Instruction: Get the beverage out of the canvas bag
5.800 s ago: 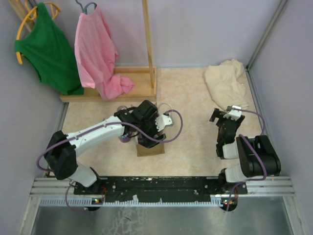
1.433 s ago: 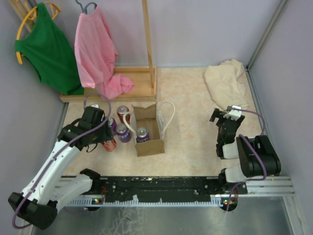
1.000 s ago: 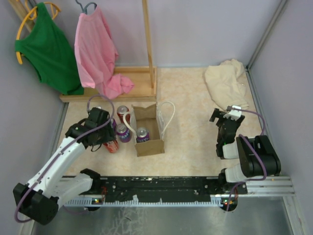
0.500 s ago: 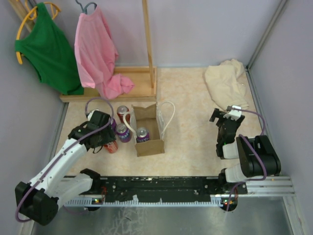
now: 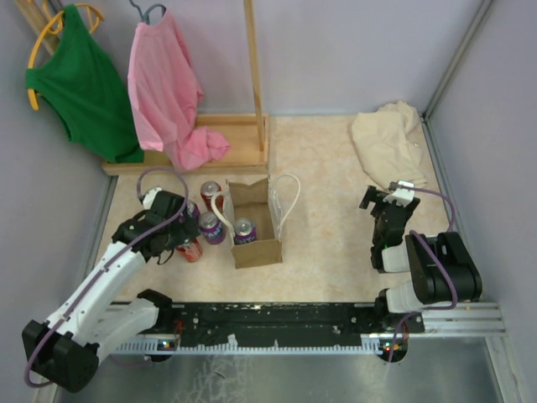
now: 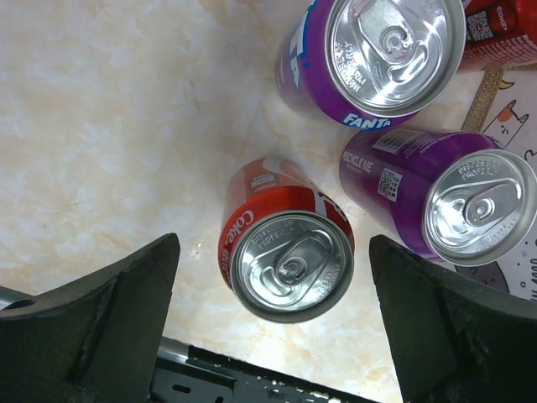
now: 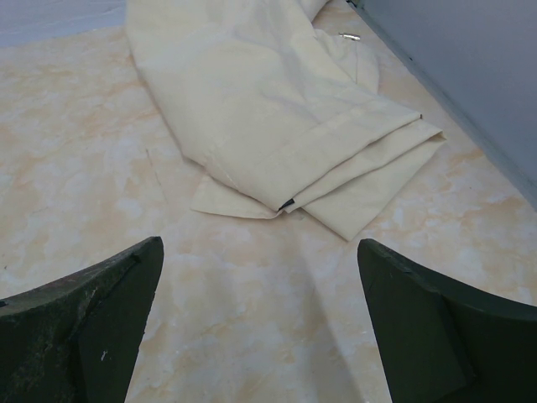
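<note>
The brown canvas bag (image 5: 258,243) stands open in the middle of the table, with white loop handles on both sides. A purple can (image 5: 243,231) stands inside it. Left of the bag stand a red Coke can (image 5: 190,249), two purple cans (image 5: 211,227) and another red can (image 5: 210,192). My left gripper (image 5: 172,238) is open and hovers over this group. In the left wrist view the left gripper (image 6: 273,252) has its fingers wide apart on either side of the Coke can (image 6: 289,252), not touching it. My right gripper (image 5: 388,200) is open and empty, far right of the bag.
Two purple cans (image 6: 377,50) (image 6: 457,201) crowd the Coke can, with the bag's edge (image 6: 488,94) just beyond. A cream cloth (image 5: 388,143) lies back right, ahead of the right gripper (image 7: 260,252). A wooden rack (image 5: 220,144) with green and pink garments stands back left.
Earlier the left gripper was down over the bag; it now stands open left of the bag above the Coke can. Over the last second it shifted only slightly. The right arm has not moved.
</note>
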`<state>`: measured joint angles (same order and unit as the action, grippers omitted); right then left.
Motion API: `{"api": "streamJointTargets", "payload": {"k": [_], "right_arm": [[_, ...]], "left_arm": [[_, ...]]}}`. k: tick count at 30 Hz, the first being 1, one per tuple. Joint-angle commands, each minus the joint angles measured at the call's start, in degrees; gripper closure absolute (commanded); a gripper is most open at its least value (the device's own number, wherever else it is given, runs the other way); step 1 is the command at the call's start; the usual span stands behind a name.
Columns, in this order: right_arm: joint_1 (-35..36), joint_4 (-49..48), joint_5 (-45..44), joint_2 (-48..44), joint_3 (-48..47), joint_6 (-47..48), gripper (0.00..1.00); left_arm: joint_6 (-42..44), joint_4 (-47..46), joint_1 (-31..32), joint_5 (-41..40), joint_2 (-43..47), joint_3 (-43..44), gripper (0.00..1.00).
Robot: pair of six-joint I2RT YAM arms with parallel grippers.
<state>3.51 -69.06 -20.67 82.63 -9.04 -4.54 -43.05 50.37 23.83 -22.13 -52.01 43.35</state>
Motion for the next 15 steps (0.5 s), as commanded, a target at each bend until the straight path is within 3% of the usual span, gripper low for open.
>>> {"api": "streamJointTargets", "payload": {"k": [1,10,15], "right_arm": [[-0.1,-2.3,-0.2,0.2,-0.5,0.6,0.01],[-0.2,-2.3,-0.2,0.2,-0.5,0.7,0.01],[-0.2,-2.3,-0.2,0.2,-0.5,0.6,0.01]], "left_arm": [[-1.1,2.5,-0.2,-2.6,1.2,4.4,0.01],[12.5,-3.2,-0.2,-2.7,-2.5,20.4,0.03],[25.8,-16.2,-0.3,8.1,-6.9,24.8,0.06]]}}
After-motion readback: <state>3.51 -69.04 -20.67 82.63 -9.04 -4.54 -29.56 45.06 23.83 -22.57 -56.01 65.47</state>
